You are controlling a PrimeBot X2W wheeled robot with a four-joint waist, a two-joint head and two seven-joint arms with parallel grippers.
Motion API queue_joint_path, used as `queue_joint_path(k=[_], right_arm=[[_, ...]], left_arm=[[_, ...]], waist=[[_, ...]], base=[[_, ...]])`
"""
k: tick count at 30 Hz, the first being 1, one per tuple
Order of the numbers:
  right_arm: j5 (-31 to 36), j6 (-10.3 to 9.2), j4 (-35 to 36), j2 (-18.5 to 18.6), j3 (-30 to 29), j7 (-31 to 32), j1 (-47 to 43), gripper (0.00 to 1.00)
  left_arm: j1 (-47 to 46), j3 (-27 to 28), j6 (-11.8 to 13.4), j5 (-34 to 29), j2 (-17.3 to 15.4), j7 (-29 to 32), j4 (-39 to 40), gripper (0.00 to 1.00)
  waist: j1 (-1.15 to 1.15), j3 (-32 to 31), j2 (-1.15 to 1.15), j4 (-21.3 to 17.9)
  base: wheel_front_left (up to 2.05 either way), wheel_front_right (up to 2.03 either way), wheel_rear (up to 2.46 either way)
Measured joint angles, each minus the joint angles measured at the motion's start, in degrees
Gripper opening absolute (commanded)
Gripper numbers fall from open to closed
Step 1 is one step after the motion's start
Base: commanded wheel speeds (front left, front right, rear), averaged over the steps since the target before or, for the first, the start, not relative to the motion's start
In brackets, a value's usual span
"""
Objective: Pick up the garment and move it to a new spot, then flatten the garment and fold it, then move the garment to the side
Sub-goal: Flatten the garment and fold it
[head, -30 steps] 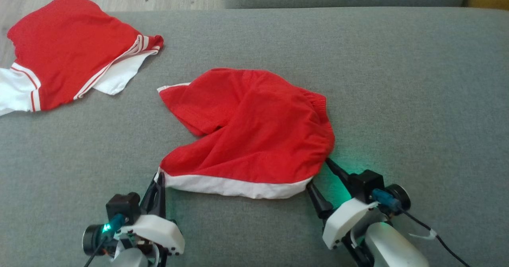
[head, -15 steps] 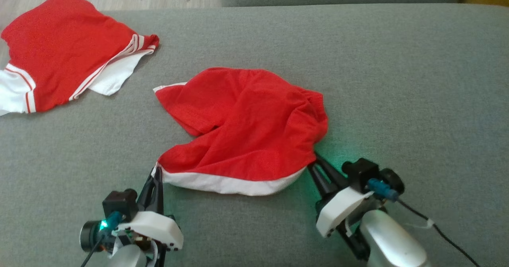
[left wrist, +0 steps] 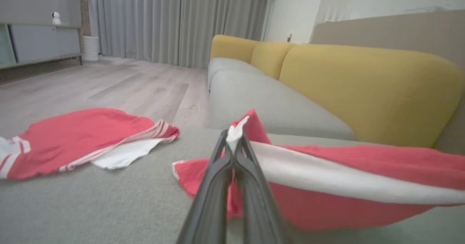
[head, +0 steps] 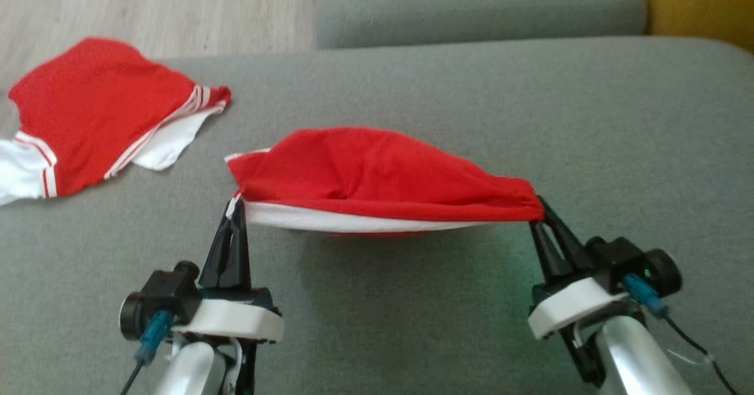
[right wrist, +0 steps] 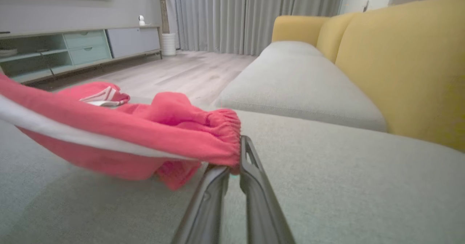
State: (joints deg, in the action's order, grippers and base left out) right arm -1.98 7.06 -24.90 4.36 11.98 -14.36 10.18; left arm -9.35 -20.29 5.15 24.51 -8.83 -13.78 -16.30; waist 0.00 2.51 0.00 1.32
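The grey sofa seat [head: 412, 324] is taking up most of the head view, with a second grey cushion [head: 471, 6] lying beyond it and pale wood flooring [head: 147, 6] showing at the upper left. In the wrist views, yellow back cushions [left wrist: 363, 87] are standing along the far side of the seat.

The garment [head: 377, 171], a pair of red shorts with a white hem band, is hanging stretched between the two claws near the middle of the seat. Its near edge is riding clear of the cushion and casting a shadow beneath. Its middle is sagging downward. Whether the lowest fold is touching the seat cannot be told.

A second red and white garment [head: 100, 106] is lying flat at the far left of the seat, well apart from the first.

The left claw [head: 234, 209] is pinching the white hem corner, its fingers pressed together with a tuft of white cloth poking out above the tips. The right claw [head: 539, 209] is gripping the gathered elastic waistband end, its fingers standing nearly together.
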Motion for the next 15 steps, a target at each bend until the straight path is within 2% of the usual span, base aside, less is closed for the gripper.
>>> queue_joint_path(k=[7,10,11,15], right_arm=[[3.5,0.00,12.0,-0.1,-3.2,0.6,-5.2,0.00],[4.4,0.00,19.1,0.0,-3.7,3.4,-6.6,0.00],[4.6,0.00,24.4,0.0,-4.3,5.6,-7.3,0.00],[5.1,0.00,33.9,0.9,-4.9,10.8,-8.2,0.00]], left_arm=[[4.0,0.0,1.5,-2.2,-1.0,-0.5,13.6,0.00],[4.2,0.0,2.0,-3.2,-2.3,-0.1,19.8,0.00],[4.1,0.1,2.5,-4.3,-3.5,1.2,23.8,0.00],[2.5,0.1,2.5,-6.0,-5.8,4.5,30.7,0.00]], waist=[[-0.01,-4.3,0.00,-1.4],[-0.01,-5.9,0.00,-2.3],[-0.01,-6.8,0.00,-2.9],[-0.01,-8.2,0.00,-4.0]], base=[[0.00,0.00,0.00],[0.00,0.00,0.00],[0.00,0.00,0.00],[0.00,0.00,0.00]])
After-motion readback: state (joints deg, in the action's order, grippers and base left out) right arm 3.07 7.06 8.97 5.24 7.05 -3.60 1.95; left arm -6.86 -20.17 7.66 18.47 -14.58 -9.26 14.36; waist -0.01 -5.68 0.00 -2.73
